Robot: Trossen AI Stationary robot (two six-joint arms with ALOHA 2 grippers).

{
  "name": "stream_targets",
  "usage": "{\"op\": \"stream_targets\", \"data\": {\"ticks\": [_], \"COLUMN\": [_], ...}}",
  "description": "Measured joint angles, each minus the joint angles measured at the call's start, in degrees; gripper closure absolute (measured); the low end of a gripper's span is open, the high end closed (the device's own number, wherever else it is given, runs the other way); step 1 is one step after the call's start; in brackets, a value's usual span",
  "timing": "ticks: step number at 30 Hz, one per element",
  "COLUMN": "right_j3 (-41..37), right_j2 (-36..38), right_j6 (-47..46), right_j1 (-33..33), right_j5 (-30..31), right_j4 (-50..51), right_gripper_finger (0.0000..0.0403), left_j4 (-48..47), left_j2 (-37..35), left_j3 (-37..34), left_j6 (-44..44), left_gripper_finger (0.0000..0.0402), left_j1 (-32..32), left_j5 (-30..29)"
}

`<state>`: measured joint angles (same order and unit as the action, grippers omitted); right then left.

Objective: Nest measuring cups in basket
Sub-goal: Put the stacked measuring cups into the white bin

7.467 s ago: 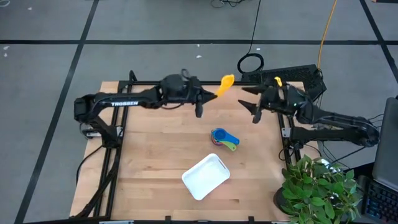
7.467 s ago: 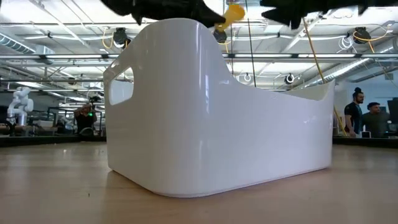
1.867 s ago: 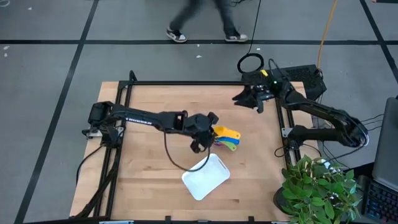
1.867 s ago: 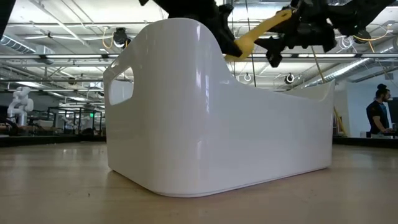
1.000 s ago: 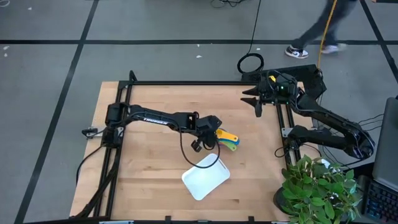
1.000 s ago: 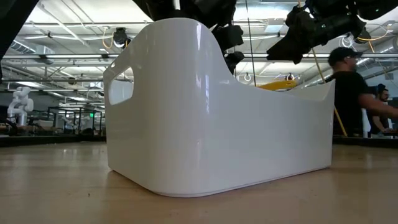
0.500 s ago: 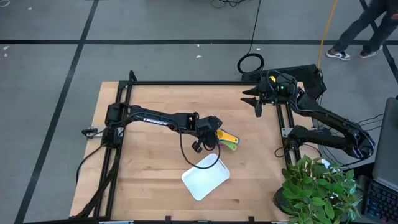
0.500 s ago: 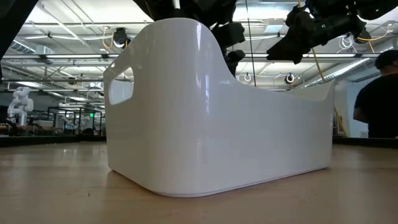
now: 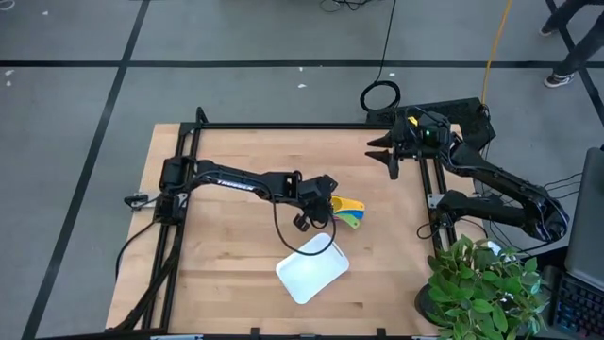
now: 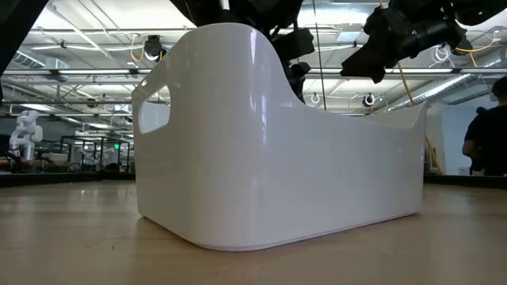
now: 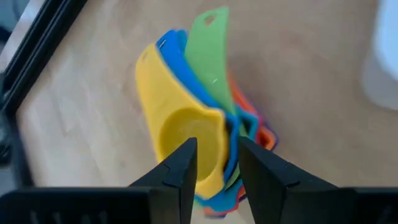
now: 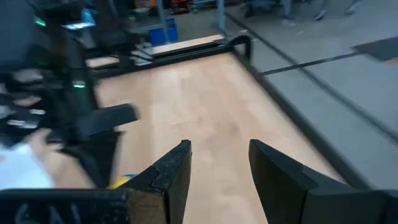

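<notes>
High view showed me the left gripper (image 9: 324, 201) out over the middle of the tabletop (image 9: 226, 255), right above the stack of cups (image 9: 345, 212), which lay on the wood just beyond the basket (image 9: 312, 268) and not in it. In the left wrist view I saw the yellow cup (image 11: 180, 134) sitting on top of the nest, its handle fanned out next to the blue cup (image 11: 171, 46) and green cup (image 11: 208, 43) handles, with orange and red edges poking out on the far side. My left jaws stood slightly apart, one finger over the yellow bowl and the other just beside its rim; I could not tell whether either touched it. The right gripper (image 9: 389, 156) hung near the far right corner of the tabletop, well apart from the cups, its jaws part open and empty. In the low view the basket filled most of the picture.
</notes>
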<state>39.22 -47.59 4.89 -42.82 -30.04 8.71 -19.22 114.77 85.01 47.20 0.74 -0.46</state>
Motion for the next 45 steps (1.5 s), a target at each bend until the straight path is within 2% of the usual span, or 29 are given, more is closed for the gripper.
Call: {"op": "stream_targets", "data": {"ticks": [2, 5, 8, 12, 14, 19, 24, 29, 33, 35, 40, 45], "right_j3": [0.0, 0.25, 3.49, 10.18, 12.71, 14.45, 14.47, 14.51, 14.49, 14.49, 14.47, 14.47], "right_j2": [-0.01, -0.64, -2.9, -8.2, -10.83, -16.22, -19.7, -22.78, -25.95, -27.9, -32.21, -34.87], "right_j6": [-1.51, -2.32, 0.55, 5.0, 5.96, 6.97, 4.52, 0.16, -4.09, -5.86, -3.94, -4.71], "right_j1": [0.52, 2.7, 5.83, 10.87, 13.04, 17.81, 21.04, 23.1, 24.12, 24.78, 26.63, 27.85], "right_j5": [-1.78, -1.3, 3.23, 12.8, 15.0, 14.25, 13.29, 13.07, 8.01, 7.43, 10.41, 10.27], "right_j4": [0.79, 2.8, 8.95, 18.4, 21.89, 25.62, 25.96, 26.21, 25.85, 24.94, 24.97, 24.11], "right_gripper_finger": [0.025, 0.025, 0.025, 0.025, 0.025, 0.0246, 0.0196, 0.01, 0.0021, 0.001, 0.0012, 0.0005], "left_j4": [-0.96, -2.04, -4.4, -6.78, -5.82, 1.93, 12.78, 16.75, 16.36, 16.55, 16.49, 15.74], "left_j2": [-1.13, -5.24, -10.55, -18.65, -23.19, -34.54, -42.39, -44.82, -44.69, -44.55, -44.49, -44.49], "left_j3": [-0.09, -0.11, -0.09, -2.61, -5.84, -18.49, -29.86, -35.12, -35.8, -35.8, -35.82, -35.82], "left_j6": [-1.49, -5.01, -10.45, -14.6, -16.47, -21.8, -26.89, -29.99, -30.61, -30.34, -29.8, -29.89], "left_gripper_finger": [0.0283, 0.0282, 0.0282, 0.0282, 0.0282, 0.0282, 0.0282, 0.0282, 0.0282, 0.0282, 0.0282, 0.0282], "left_j1": [-0.14, -0.06, 0.64, 1.54, 1.68, 1.87, 1.56, 1.35, 1.45, 1.52, 1.57, 1.54], "left_j5": [-2.96, -4.11, -4.03, -4.12, -4.19, -5.57, -5.62, -5.65, -5.78, -5.76, -6.15, -6.17]}}
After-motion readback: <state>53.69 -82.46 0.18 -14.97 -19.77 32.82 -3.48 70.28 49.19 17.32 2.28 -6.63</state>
